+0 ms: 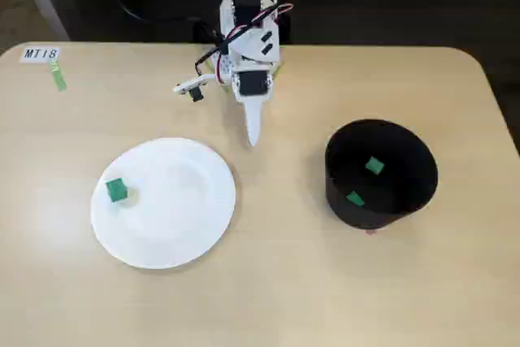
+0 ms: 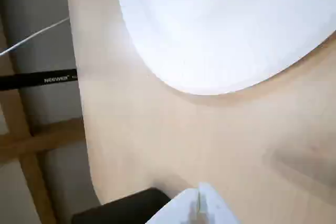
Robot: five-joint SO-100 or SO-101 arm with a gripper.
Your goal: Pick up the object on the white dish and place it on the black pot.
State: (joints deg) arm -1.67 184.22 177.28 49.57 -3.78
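Observation:
A tiny green block, the object (image 1: pixel 116 190), lies on the left part of the white dish (image 1: pixel 175 233), a round paper plate at the table's front left. The black pot (image 1: pixel 380 173) stands to the right, with two small green pieces inside. My white gripper (image 1: pixel 253 137) hangs folded near the arm's base at the back centre, pointing down between the plate and the pot, its jaws together and holding nothing. In the wrist view the white dish (image 2: pixel 226 30) fills the top, the gripper's white tip (image 2: pixel 199 208) shows at the bottom edge, and the block is out of view.
A label reading MT18 (image 1: pixel 41 54) and a green strip (image 1: pixel 58 79) lie at the back left corner. The table's edge (image 2: pixel 79 129) and a black bar beyond it show at the left of the wrist view. Bare tabletop lies between the plate and the pot.

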